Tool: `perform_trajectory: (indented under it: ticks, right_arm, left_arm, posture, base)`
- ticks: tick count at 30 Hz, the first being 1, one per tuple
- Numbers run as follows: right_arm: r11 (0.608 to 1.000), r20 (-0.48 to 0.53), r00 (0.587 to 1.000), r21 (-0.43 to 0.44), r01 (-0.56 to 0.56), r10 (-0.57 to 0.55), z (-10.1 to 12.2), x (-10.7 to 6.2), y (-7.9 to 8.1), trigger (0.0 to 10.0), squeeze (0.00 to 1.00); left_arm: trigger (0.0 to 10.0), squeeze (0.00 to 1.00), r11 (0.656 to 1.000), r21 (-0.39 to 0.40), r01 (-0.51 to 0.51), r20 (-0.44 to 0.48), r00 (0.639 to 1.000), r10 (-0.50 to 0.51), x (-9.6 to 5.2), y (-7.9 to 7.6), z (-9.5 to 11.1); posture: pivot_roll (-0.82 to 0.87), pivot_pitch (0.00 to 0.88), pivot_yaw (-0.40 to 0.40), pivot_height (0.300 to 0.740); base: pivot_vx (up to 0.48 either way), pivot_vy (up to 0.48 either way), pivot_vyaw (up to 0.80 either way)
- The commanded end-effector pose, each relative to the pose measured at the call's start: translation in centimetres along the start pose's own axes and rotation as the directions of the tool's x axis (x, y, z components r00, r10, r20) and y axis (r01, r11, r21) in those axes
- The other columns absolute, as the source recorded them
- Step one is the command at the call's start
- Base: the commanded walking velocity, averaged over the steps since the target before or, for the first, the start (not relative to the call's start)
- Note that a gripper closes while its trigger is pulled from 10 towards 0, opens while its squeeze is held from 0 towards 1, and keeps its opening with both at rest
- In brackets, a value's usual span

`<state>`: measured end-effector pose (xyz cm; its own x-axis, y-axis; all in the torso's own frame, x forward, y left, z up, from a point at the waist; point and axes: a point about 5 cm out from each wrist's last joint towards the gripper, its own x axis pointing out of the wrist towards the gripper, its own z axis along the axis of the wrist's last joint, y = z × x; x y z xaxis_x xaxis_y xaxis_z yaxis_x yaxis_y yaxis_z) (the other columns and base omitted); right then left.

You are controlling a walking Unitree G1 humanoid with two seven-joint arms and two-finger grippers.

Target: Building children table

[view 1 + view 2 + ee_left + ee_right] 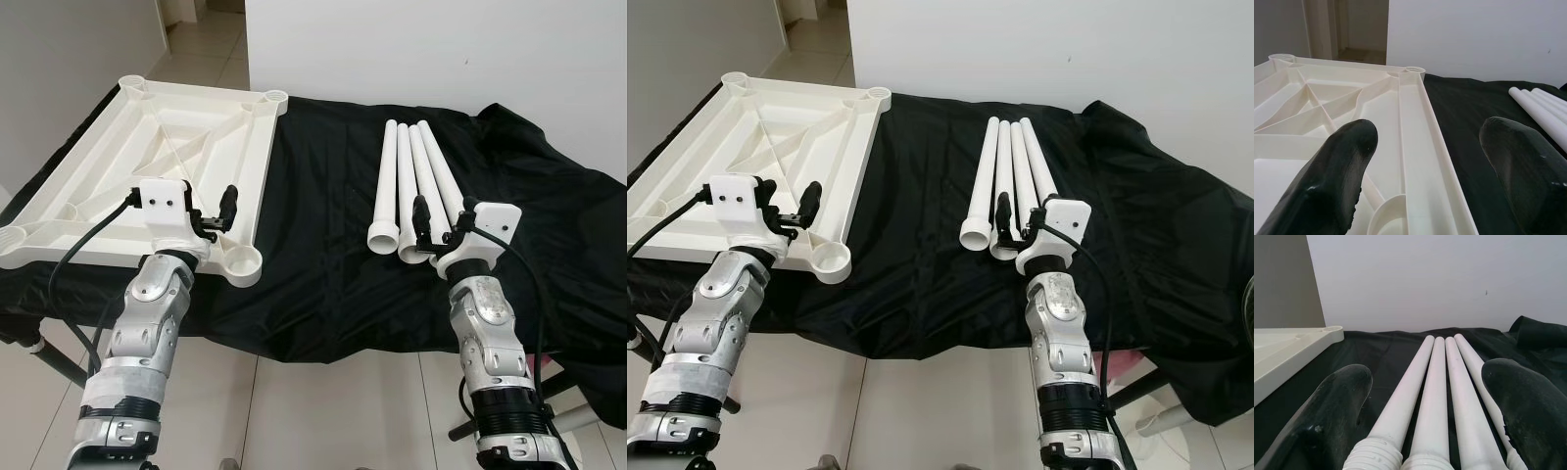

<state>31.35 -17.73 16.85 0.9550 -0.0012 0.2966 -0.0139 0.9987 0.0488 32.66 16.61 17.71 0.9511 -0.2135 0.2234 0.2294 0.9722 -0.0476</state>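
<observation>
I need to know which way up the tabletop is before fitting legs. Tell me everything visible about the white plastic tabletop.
The white plastic tabletop lies upside down on the black cloth, ribbed underside up. Raised edges frame diagonal and cross ribs, and a round empty leg socket sits at each visible corner. It looks like glossy moulded plastic, flat, at the left of the cloth-covered surface. The left gripper hovers open over its near right corner; contact cannot be told. The white legs lie apart from it.

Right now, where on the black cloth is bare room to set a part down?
The widest bare strip of black cloth runs between the white tabletop and the four legs. More lies right of the legs. The legs' near ends are crowded by the right gripper.
</observation>
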Motion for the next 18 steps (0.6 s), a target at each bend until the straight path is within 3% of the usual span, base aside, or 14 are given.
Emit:
perform_trajectory:
  ticks: [1, 11, 18]
  right_arm:
    - [1.000, 0.002, 1.000, -0.012, -0.003, 0.003, -0.11, -0.03, 0.07, 10.0, 0.00]
    - [1.000, 0.020, 1.000, -0.021, -0.023, 0.023, -0.05, 0.11, 0.38, 10.0, 0.00]
    - [0.999, 0.025, 0.999, -0.023, -0.026, 0.026, -0.02, 0.23, 0.44, 10.0, 0.00]
  left_arm:
    - [10.0, 0.00, 1.000, 0.014, -0.020, 0.002, 1.000, 0.020, -0.09, -0.05, -0.13]
    - [10.0, 0.00, 1.000, -0.012, -0.020, 0.008, 1.000, 0.020, -0.06, -0.12, -0.27]
    - [10.0, 0.00, 1.000, -0.009, -0.010, 0.010, 1.000, 0.011, 0.02, -0.24, -0.29]
  posture:
    - [0.02, 0.000, -0.026, 0.740]
    - [0.02, 0.000, -0.032, 0.740]
    - [0.02, 0.000, -0.034, 0.740]
  base:
    - [0.000, 0.000, 0.00]
    - [0.000, 0.000, 0.00]
    - [0.000, 0.290, 0.00]
